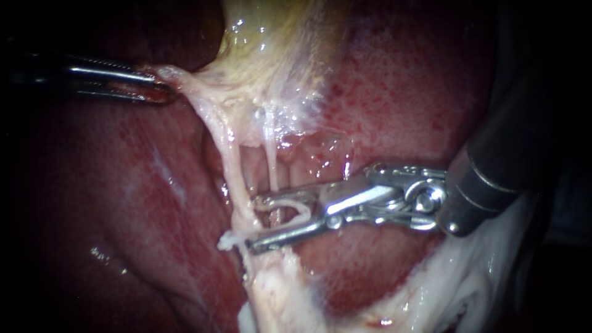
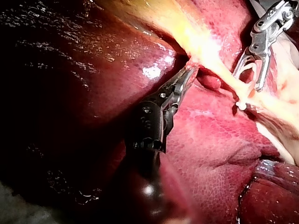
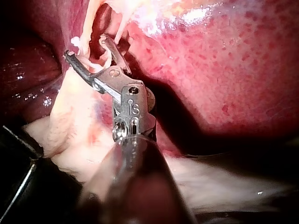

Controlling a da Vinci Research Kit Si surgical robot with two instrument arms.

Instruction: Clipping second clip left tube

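Observation:
My left instrument enters from the left, jaws shut on the pale edge of the gallbladder, pulling it taut. Two pale tubes hang down from that tissue: the thicker left tube and the thin right tube. My right instrument has metal jaws standing open, with the left tube crossing the gap close to their tips. The right tube runs down behind the upper jaw. A small white lump sits on the left tube just outside the jaw tips. The right wrist view shows the same open jaws around the tube.
Red liver surrounds the tubes on both sides. Whitish fatty tissue lies under the right instrument's shaft. In the left wrist view, dark liver bulges beside my left instrument, and my right instrument is ahead of it.

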